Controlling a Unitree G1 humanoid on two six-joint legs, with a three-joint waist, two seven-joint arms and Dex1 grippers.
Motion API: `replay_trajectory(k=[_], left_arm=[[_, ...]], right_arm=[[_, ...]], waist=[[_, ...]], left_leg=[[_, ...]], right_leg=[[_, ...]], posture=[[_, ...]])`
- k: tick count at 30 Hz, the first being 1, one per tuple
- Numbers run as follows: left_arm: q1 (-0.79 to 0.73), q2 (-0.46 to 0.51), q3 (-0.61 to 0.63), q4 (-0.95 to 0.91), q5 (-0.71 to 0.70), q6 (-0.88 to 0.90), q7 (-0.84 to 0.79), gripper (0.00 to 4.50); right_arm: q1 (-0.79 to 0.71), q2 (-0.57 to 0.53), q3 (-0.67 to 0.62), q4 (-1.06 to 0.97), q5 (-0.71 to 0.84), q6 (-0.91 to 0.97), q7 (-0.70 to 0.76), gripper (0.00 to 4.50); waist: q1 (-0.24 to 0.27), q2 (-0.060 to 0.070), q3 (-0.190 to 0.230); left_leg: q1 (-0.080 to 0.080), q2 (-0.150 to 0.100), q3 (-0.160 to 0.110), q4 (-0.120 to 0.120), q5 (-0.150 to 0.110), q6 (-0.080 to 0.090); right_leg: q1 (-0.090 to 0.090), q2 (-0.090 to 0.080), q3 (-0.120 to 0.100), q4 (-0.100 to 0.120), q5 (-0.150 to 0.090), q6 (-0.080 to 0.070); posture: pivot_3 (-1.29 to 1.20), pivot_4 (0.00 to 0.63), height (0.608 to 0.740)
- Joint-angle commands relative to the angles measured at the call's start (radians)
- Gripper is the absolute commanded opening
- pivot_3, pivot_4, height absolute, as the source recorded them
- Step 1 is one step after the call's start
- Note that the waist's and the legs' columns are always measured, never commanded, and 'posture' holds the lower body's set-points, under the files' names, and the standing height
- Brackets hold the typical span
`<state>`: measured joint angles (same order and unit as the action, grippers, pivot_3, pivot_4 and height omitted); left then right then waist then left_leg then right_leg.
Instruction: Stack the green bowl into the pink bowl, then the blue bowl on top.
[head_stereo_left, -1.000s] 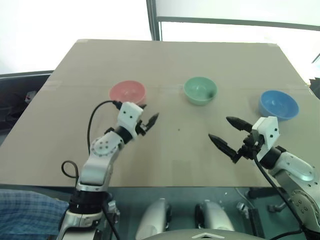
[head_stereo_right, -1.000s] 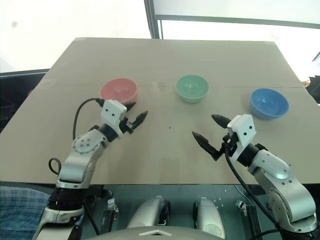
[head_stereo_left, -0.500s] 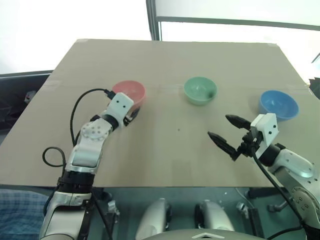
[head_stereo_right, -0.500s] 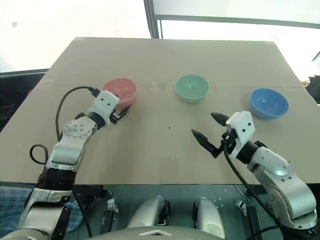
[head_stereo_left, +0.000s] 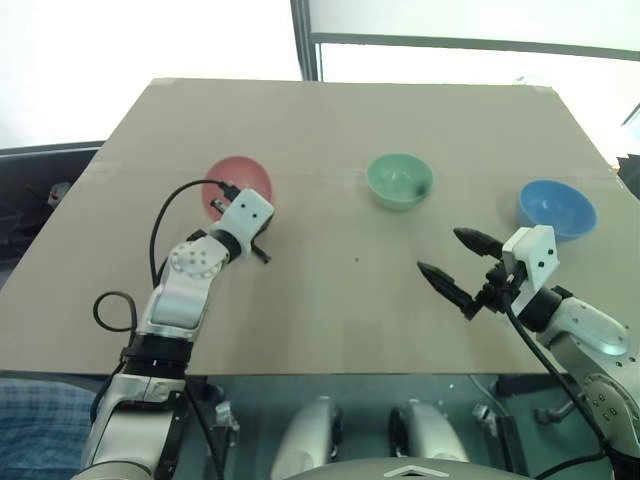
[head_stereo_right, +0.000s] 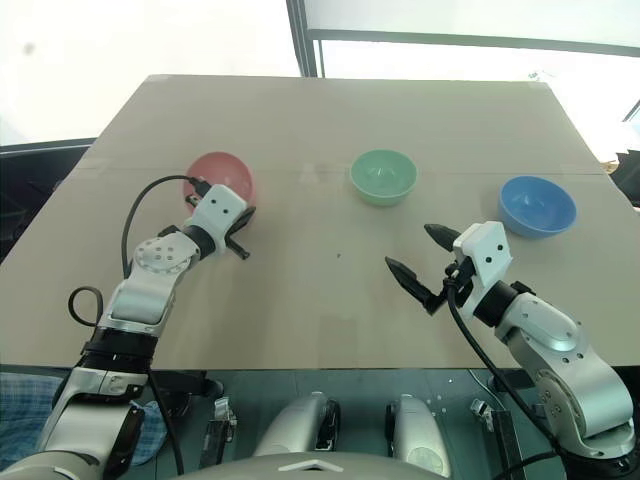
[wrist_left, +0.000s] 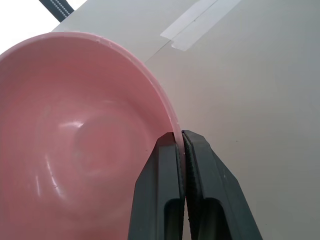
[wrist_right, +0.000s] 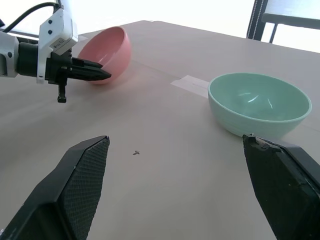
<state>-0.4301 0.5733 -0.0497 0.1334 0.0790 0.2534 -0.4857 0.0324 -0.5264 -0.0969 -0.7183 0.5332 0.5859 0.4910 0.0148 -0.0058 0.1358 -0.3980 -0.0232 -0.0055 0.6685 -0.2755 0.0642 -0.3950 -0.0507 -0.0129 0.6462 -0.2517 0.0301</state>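
The pink bowl (head_stereo_left: 236, 181) sits at the table's back left, tipped up on its side. My left gripper (wrist_left: 181, 138) is shut on its rim, one finger inside and one outside. From the right wrist view, that gripper (wrist_right: 101, 75) reaches level to the bowl's near edge. The green bowl (head_stereo_left: 400, 180) stands upright in the middle at the back. Upright at the back right is the blue bowl (head_stereo_left: 556, 208). My right gripper (head_stereo_left: 440, 251) hovers open over the table's right front, well short of both bowls, with nothing between its fingers.
The bowls stand on a tan table (head_stereo_left: 350, 300) with a strip of clear tape (wrist_right: 191, 85) across it between the pink and green bowls. The table's front edge runs just under both arms. A dark post (head_stereo_left: 308, 40) rises behind the far edge.
My left gripper went forward and left to the pink bowl and shut on its rim. The bowl tipped up and shifted a little left. The right arm held still.
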Motion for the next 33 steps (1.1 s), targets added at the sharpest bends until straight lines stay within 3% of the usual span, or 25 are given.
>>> replay_trajectory(k=[1, 5, 8, 11, 20, 24, 25, 26, 27, 30, 31, 33], left_arm=[[-0.033, 0.008, 0.009, 0.0, 0.009, -0.023, 0.001, 0.05], [-0.035, -0.021, -0.036, -0.093, -0.082, -0.099, -0.137, 0.05], [0.008, 0.02, -0.15, -0.233, -0.162, -0.155, -0.391, 0.05], [0.008, 0.062, -0.22, -0.278, -0.166, -0.213, -0.525, 0.05], [-0.059, 0.117, -0.306, -0.213, -0.061, -0.363, -0.646, 0.05], [-0.078, 0.113, -0.313, -0.148, -0.015, -0.472, -0.636, 1.44], [-0.076, 0.106, -0.309, -0.142, -0.021, -0.489, -0.634, 1.97], [-0.075, 0.101, -0.306, -0.136, -0.024, -0.503, -0.632, 2.1], [-0.072, 0.096, -0.302, -0.134, -0.029, -0.511, -0.63, 2.81], [-0.058, 0.088, -0.299, -0.132, -0.043, -0.512, -0.635, 4.12], [-0.055, 0.089, -0.298, -0.132, -0.042, -0.512, -0.636, 4.43], [-0.045, 0.081, -0.28, -0.149, -0.074, -0.497, -0.634, 4.43]], right_arm=[[-0.006, -0.003, -0.027, -0.014, 0.003, -0.014, -0.008, 4.5], [-0.01, -0.003, -0.028, -0.008, 0.001, -0.015, -0.008, 4.5], [-0.013, -0.003, -0.026, -0.003, -0.003, -0.017, -0.008, 4.5], [-0.016, -0.002, -0.025, -0.001, -0.004, -0.017, -0.01, 4.5], [-0.014, 0.002, -0.025, -0.014, -0.007, -0.012, -0.03, 4.5], [-0.006, 0.003, -0.023, -0.022, -0.009, -0.012, -0.039, 4.5], [-0.003, 0.004, -0.022, -0.023, -0.009, -0.013, -0.041, 4.5], [-0.002, 0.004, -0.022, -0.024, -0.009, -0.014, -0.043, 4.5], [-0.001, 0.004, -0.021, -0.024, -0.009, -0.014, -0.044, 4.5], [0.001, 0.004, -0.019, -0.021, -0.009, -0.018, -0.045, 4.5], [0.001, 0.004, -0.019, -0.019, -0.01, -0.019, -0.044, 4.5], [0.0, 0.003, -0.02, -0.014, -0.009, -0.021, -0.04, 4.5]], waist=[[0.0, 0.0, 0.0], [0.001, 0.0, 0.0], [0.002, 0.0, 0.0], [-0.003, 0.0, 0.0], [0.002, 0.0, 0.0], [0.0, 0.0, 0.0], [0.0, 0.0, 0.0], [0.0, 0.0, 0.0], [0.0, 0.0, 0.0], [-0.001, 0.0, 0.0], [-0.001, 0.0, 0.0], [-0.001, 0.0, 0.0]], left_leg=[[0.0, 0.0, 0.0, 0.0, 0.0, 0.0], [0.0, 0.0, 0.0, 0.0, 0.0, 0.0], [-0.001, 0.0, 0.0, 0.0, 0.002, -0.003], [-0.001, -0.001, 0.0, 0.0, 0.002, -0.003], [0.0, 0.001, 0.0, 0.001, 0.0, 0.001], [-0.001, 0.0, 0.0, 0.001, -0.001, 0.001], [-0.001, 0.0, 0.0, 0.001, -0.001, 0.001], [-0.001, 0.0, 0.0, 0.001, -0.001, 0.001], [-0.001, 0.0, 0.0, 0.001, 0.0, 0.001], [0.0, 0.0, 0.001, 0.001, -0.001, 0.002], [0.0, 0.0, 0.001, 0.002, -0.001, 0.002], [0.0, 0.0, 0.001, 0.002, -0.001, 0.002]], right_leg=[[0.0, 0.0, 0.0, 0.0, 0.0, 0.0], [0.0, 0.0, 0.0, 0.0, 0.0, 0.0], [0.0, 0.0, 0.0, -0.001, 0.0, 0.0], [0.0, -0.001, 0.0, -0.002, 0.0, 0.0], [0.0, 0.001, 0.0, 0.0, 0.0, -0.001], [0.001, 0.001, 0.0, 0.0, 0.0, 0.0], [0.001, 0.001, 0.0, 0.0, 0.0, 0.0], [0.001, 0.001, 0.0, 0.0, 0.0, 0.0], [0.001, 0.002, 0.0, 0.0, 0.0, 0.0], [0.001, 0.002, 0.0, 0.0, 0.0, 0.0], [0.001, 0.002, 0.0, 0.0, 0.0, 0.0], [0.001, 0.003, 0.0, 0.001, 0.0, 0.0]], posture=[[0.0, 0.15, 0.74], [0.0, 0.15, 0.74], [0.0, 0.15, 0.74], [0.0, 0.15, 0.74], [0.0, 0.15, 0.74], [0.0, 0.15, 0.74], [0.0, 0.15, 0.74], [0.0, 0.15, 0.74], [0.0, 0.15, 0.74], [0.0, 0.15, 0.74], [0.0, 0.15, 0.74], [0.0, 0.15, 0.74]])
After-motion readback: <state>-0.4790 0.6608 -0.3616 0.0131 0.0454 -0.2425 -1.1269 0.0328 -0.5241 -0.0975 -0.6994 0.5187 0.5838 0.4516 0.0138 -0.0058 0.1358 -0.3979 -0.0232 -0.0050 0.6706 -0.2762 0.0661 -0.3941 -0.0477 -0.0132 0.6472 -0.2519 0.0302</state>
